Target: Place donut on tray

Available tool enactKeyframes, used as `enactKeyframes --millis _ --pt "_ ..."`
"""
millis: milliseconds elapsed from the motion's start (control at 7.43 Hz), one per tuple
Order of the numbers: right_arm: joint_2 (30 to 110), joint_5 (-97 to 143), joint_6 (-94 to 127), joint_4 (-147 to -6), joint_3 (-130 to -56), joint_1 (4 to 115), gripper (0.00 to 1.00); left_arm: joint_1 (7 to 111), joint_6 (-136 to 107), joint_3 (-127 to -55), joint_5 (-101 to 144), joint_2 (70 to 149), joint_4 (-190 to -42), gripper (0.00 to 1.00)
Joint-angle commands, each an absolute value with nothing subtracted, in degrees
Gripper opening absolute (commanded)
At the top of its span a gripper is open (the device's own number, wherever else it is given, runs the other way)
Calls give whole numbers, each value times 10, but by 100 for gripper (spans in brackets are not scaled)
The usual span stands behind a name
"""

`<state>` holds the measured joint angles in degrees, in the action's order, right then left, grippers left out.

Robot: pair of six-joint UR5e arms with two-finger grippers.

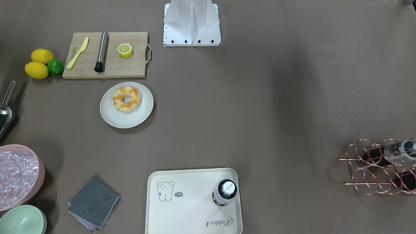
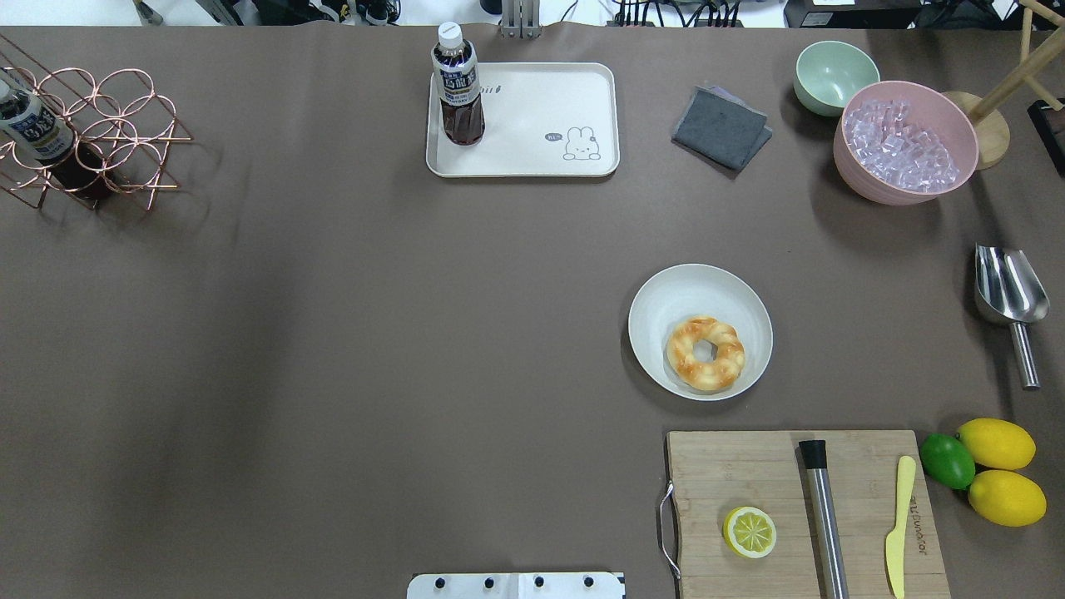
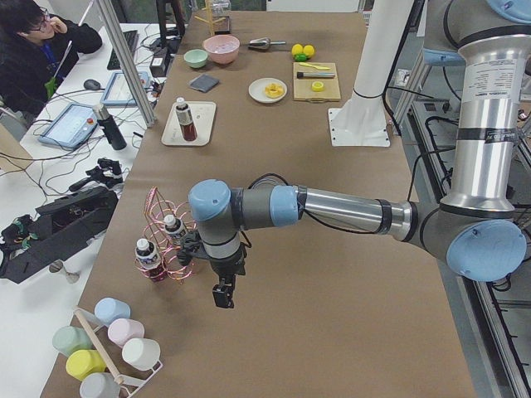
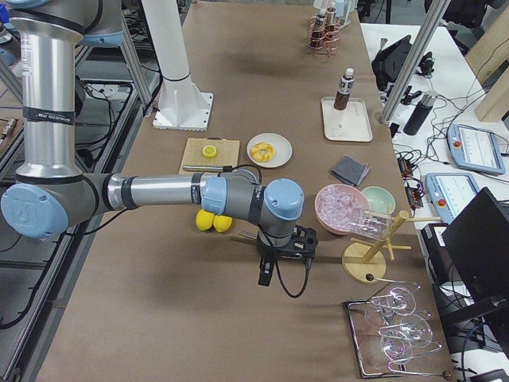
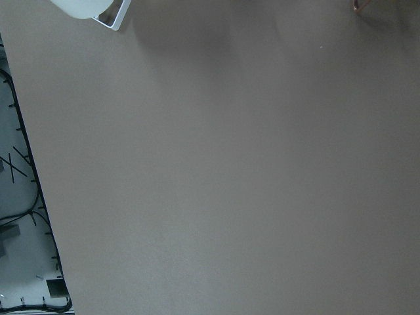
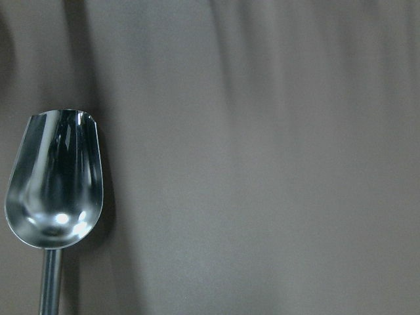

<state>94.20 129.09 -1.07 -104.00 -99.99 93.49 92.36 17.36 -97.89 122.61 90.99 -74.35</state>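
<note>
The donut [image 2: 705, 353] lies on the round white plate [image 2: 666, 299], toward the plate's edge nearest my base, well apart from both my hands. My right gripper [image 4: 266, 273] hangs over the bare table at my right end, beyond the lemons [image 4: 213, 220], and its wrist camera looks down on a steel scoop [image 6: 56, 177]. My left gripper [image 3: 222, 294] hangs at the opposite end, just beside the copper wire rack [image 3: 166, 240]. Only the side views show these hands, so I cannot tell whether either is open or closed. The tray [image 2: 532, 125] sits at the far edge of the table, carrying an upright bottle [image 2: 457, 83] near the middle of one short end. The tray reads "Rabbit" in script, with a small speech bubble by its cartoon animal. The bottle's label and the mark on the cutting board [image 2: 749, 474] are too small to read.
</note>
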Motion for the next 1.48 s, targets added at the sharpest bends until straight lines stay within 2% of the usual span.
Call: enactKeyframes --millis 0,1346 --pt "943 1292 -13 -1041 -1001 935 100 919 171 -978 1225 916 -740 98" --pt "944 1327 -28 -1013 -998 935 100 964 168 -994 1225 909 -742 98"
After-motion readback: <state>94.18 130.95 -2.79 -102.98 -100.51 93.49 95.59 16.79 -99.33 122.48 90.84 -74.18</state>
